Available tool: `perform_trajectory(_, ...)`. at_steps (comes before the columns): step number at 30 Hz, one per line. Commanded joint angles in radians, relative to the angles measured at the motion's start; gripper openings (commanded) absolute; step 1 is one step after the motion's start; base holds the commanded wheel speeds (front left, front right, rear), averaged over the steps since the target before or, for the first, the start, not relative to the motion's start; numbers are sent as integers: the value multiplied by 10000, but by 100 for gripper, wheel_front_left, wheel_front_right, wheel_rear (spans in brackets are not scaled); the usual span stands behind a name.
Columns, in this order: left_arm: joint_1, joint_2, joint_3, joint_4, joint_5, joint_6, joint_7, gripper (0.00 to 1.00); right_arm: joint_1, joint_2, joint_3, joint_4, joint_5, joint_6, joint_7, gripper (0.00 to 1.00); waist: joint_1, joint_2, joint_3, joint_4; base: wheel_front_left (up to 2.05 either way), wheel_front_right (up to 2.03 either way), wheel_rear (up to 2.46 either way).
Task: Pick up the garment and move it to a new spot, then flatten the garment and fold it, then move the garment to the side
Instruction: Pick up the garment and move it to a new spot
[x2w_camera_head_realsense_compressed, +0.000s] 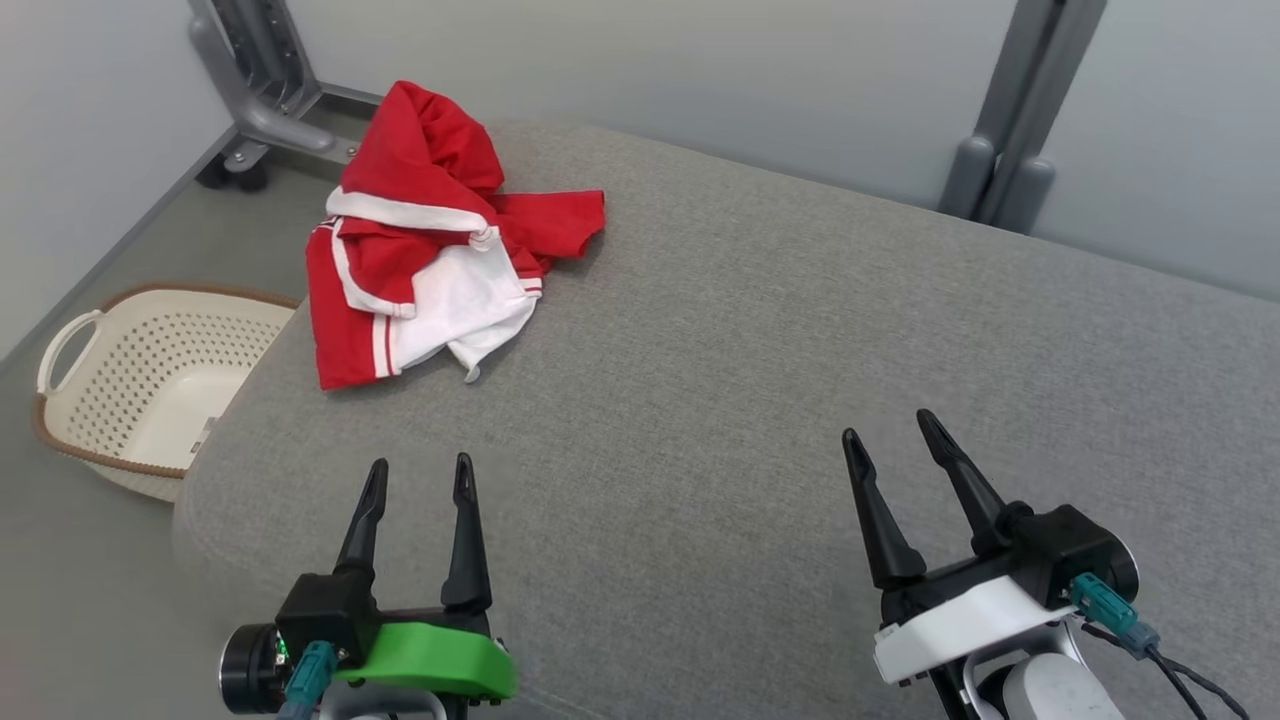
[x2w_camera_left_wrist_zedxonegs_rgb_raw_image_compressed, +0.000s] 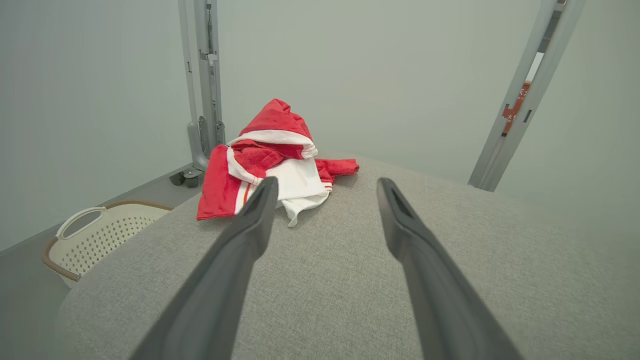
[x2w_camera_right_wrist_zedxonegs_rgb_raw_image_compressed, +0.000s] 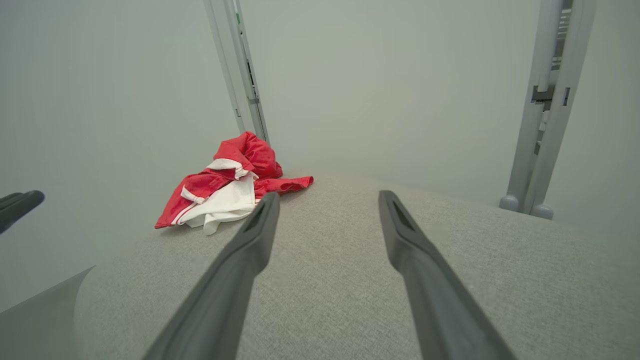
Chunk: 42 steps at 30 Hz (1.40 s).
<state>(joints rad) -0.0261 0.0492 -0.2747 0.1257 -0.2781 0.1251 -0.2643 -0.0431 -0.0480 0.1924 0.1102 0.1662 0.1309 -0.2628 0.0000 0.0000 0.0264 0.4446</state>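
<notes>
- A cream perforated basket (x2w_camera_head_realsense_compressed: 120, 380) with a brown rim sits on the floor, just off the left edge of the bench (x2w_camera_head_realsense_compressed: 750, 350), beside its near-left corner.
- A grey metal post (x2w_camera_head_realsense_compressed: 262, 95) on castors stands on the floor behind the bench's far-left corner.
- The garment (x2w_camera_head_realsense_compressed: 420, 250), red with white panels and stripes, lies in a crumpled heap at the far-left corner of the grey cloth-covered bench. One red flap is spread out to the right.
- The left gripper (x2w_camera_head_realsense_compressed: 420, 463), green-backed, is at the near edge toward the left, well apart from the garment. Its jaws are spread apart with nothing between them and point toward the far edge.
- The right gripper (x2w_camera_head_realsense_compressed: 888, 425), white-backed, is at the near edge toward the right. Its jaws are likewise apart and empty, leaning slightly left.
- A second grey post (x2w_camera_head_realsense_compressed: 1010, 150) stands behind the far edge on the right.
</notes>
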Motion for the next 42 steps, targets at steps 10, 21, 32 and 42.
perform_trajectory(10,16,22,363,-96,50,18,-4,100,-144,-42,180,61,-30,-3,-32,100,0,0,139,393,0,0,0)
perform_trajectory(21,-752,20,1301,183,467,-382,-1,100,-510,-43,33,-99,-394,-3,-32,100,0,0,919,-524,0,0,0)
perform_trajectory(32,-4648,1252,2403,2962,316,-1196,594,100,-1388,-223,-823,-770,-1542,-5,-32,100,0,0,2952,-1682,0,0,0)
perform_trajectory(42,-8375,2782,2111,5817,665,-1692,3062,100,-1951,-580,-825,-1167,-1601,-5,-32,100,0,0,4369,-2404,0,0,0)
